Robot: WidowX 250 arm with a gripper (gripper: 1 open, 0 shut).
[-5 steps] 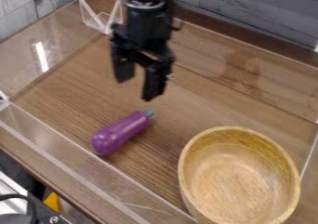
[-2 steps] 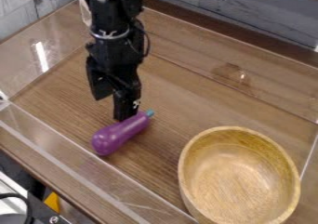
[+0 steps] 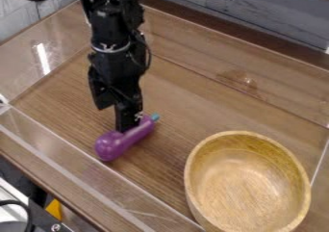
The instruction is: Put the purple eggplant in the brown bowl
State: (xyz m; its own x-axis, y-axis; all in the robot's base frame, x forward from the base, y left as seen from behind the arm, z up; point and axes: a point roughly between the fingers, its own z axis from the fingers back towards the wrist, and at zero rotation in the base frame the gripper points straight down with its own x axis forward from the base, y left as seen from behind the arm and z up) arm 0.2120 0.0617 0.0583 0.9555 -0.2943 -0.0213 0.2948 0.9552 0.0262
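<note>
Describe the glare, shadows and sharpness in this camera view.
Camera view: soft, low-resolution overall; pale glare streaks on the clear walls and a faint sheen on the wooden table; highlight on the purple eggplant; the open gripper is dark, its detail lost; brown bowl evenly lit.

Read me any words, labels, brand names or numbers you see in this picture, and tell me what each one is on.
None: no readable text on the purple eggplant, the brown bowl, the gripper, the wooden table or the clear walls.
</note>
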